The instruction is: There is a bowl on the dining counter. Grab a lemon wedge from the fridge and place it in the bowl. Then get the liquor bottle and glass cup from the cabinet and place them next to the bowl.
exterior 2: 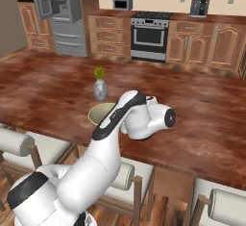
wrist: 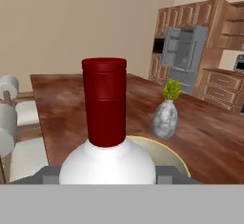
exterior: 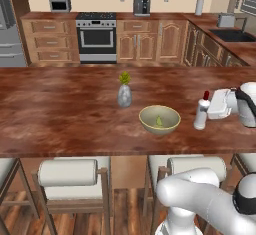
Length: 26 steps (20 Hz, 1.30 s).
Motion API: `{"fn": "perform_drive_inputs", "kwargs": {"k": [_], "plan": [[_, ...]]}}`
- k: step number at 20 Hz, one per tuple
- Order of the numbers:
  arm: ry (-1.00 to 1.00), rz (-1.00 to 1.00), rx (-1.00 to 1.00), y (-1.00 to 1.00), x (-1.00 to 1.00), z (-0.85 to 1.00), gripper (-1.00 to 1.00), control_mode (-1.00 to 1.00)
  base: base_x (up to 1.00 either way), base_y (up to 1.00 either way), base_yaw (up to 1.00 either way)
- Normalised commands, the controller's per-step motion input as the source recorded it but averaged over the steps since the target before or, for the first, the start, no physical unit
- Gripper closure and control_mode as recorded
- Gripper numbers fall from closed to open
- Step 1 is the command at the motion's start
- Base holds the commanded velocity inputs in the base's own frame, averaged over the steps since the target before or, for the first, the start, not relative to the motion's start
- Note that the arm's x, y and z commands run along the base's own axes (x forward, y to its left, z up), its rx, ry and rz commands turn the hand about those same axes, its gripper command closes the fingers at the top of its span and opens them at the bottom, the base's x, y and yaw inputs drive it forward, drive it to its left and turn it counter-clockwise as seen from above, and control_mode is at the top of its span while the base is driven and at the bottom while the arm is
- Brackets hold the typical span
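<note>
Here, liquor bottle (exterior: 201, 114) upright, red cap up, beside bowl (exterior: 159, 119)

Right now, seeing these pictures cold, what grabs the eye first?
The slim clear-white liquor bottle with a red cap looms in the hand view, held above the glossy reddish-brown dining counter right of the shallow olive-tan bowl, with the end effector at it. A tiny yellow-green lemon wedge lies in the bowl.

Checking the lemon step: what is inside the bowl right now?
In the left base view, the bowl holds a small yellow-green lemon wedge at its bottom. The near inner wall is hidden by the rim; in the hand view the bottle covers most of the bowl.
</note>
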Motion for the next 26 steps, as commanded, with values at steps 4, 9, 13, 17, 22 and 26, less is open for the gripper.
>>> {"fn": "perform_drive_inputs", "kwargs": {"k": [4,9,13,17,22,26], "plan": [[-0.01,0.0,0.0,-0.04,0.43,-0.34,1.0,-1.0,0.0,0.0,0.0],[-0.04,0.0,0.0,-0.13,0.31,-0.35,1.0,-1.0,0.0,0.0,0.0],[-0.06,0.01,0.0,-0.2,0.22,-0.33,1.0,-1.0,0.0,0.0,0.0],[-0.08,0.02,0.0,-0.21,0.15,-0.31,1.0,-1.0,0.0,0.0,0.0],[-0.05,0.02,0.0,-0.2,0.11,-0.3,1.0,-1.0,0.0,0.0,0.0],[-0.02,0.02,0.0,-0.18,0.15,-0.29,1.0,-1.0,0.0,0.0,0.0]]}}
